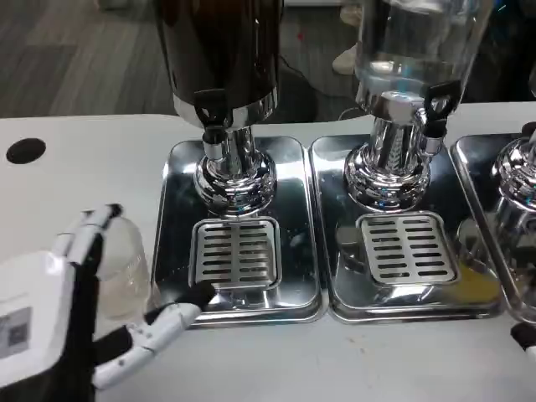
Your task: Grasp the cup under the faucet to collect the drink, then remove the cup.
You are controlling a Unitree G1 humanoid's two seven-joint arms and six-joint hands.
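The cup (pixel 126 268) is a clear, thin-walled plastic tumbler, seen standing upright on the white table (pixel 84 159), inside the span of the left hand (pixel 50 327). It is judged light and probably empty, though its contents cannot be made out through the wall. The wall is expected to flex under pressure and to be smooth enough to slip, so a moderate wrap around the middle of the body is judged the soundest hold, with the rim left free.

The cup is found between the upper fingers (pixel 88 230) and the thumb (pixel 163 322). The fingers are extended along its far left side and the thumb reaches forward below it, toward the near edge of the left drip tray (pixel 176 209). The hand is seen spread wide; whether any finger presses the wall cannot be told, and no closed hold is evident. The back of the hand faces the camera, with the forearm entering from the lower left corner.

The dark dispenser's faucet (pixel 213 117) and the slotted grate (pixel 236 253) are located ahead and to the right of the hand; the cup is not yet beneath the spout. The right hand (pixel 526 337) is visible at the lower right edge as a dark tip alone, and its state cannot be determined.
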